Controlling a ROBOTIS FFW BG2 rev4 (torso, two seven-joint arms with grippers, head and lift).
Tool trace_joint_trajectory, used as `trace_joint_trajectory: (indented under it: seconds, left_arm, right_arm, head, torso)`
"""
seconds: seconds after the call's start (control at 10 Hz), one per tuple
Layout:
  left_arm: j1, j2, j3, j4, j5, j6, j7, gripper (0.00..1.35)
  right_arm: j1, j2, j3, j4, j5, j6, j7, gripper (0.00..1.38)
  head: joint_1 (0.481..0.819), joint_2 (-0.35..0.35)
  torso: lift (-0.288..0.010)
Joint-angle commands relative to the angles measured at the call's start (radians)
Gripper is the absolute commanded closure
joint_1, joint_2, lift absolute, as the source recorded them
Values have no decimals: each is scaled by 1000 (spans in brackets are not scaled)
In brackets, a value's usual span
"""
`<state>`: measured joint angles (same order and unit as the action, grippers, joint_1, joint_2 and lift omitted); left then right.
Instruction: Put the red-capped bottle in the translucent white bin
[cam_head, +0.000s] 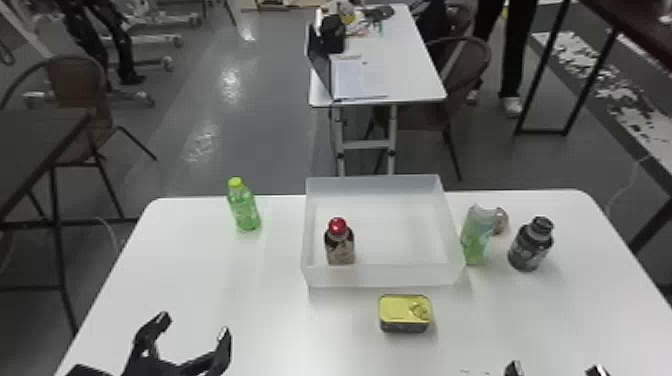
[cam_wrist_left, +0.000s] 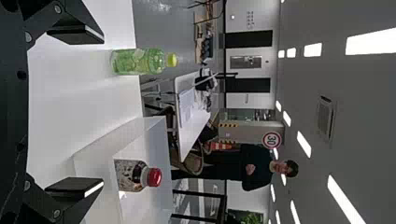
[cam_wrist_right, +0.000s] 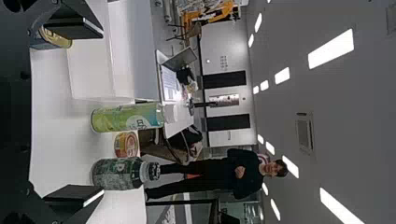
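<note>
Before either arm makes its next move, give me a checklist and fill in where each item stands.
1. Red-capped bottle inside the translucent white bin: ok, it is at the bin's left side, near the front wall.
2. Bottle upright: ok.
3. Left gripper open and empty: ok, in front of and to the left of the bin.
4. Right gripper open and empty: ok, at the head view's bottom edge.
5. Table just in front of the bin free of things: not ok, the yellow-topped tin sits there.
6. Red cap screwed tight: cannot tell.
</note>
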<state>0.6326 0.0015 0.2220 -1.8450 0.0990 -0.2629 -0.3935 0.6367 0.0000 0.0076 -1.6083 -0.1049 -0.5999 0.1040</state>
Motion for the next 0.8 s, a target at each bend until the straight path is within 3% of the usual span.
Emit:
trace_joint_trajectory:
  seconds: [0.0,0.7]
  left_arm:
    - [4,-4,-9,3,8,-4,-1,214]
    - [4,22,-38,3,25,11,18,214]
  right_arm:
    - [1,1,0,-1,1,0,0,119]
    - [3,1,0,-1,-1,6,0,116]
  head:
    - [695,89]
    - [695,73]
  torso:
    - [0]
    - [0]
